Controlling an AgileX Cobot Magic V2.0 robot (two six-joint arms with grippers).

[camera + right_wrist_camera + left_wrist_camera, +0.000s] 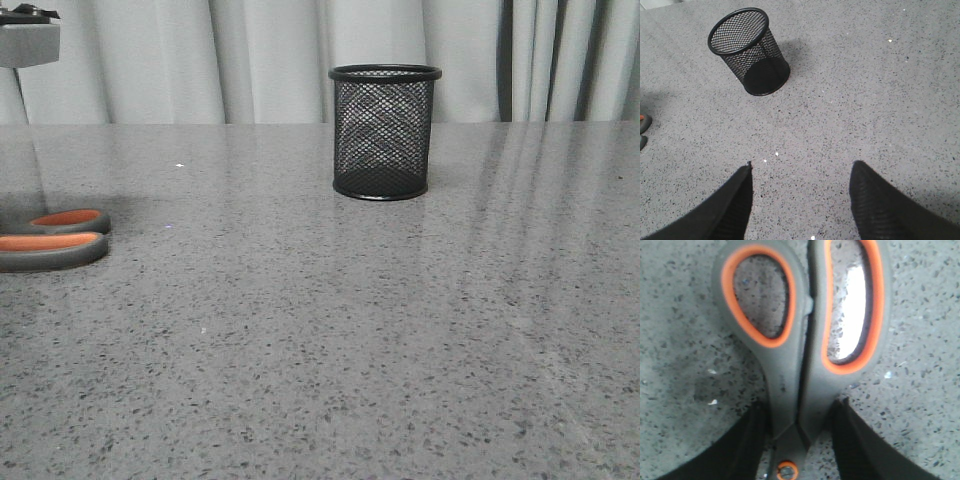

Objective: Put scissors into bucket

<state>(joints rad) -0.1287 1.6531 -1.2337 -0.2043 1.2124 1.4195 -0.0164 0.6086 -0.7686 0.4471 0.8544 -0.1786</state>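
The scissors lie flat on the table at the far left; only their grey, orange-lined handle loops show, and the blades are out of frame. In the left wrist view my left gripper straddles the scissors at the neck just below the loops, with both fingers closing on the handles. The black mesh bucket stands upright and empty at the back middle of the table. It also shows in the right wrist view. My right gripper hangs open and empty above bare table, well short of the bucket.
The grey speckled table runs to a far edge with pale curtains behind it. A grey part of the left arm shows at the top left. The handle ends of the scissors peek in at the right wrist view's edge.
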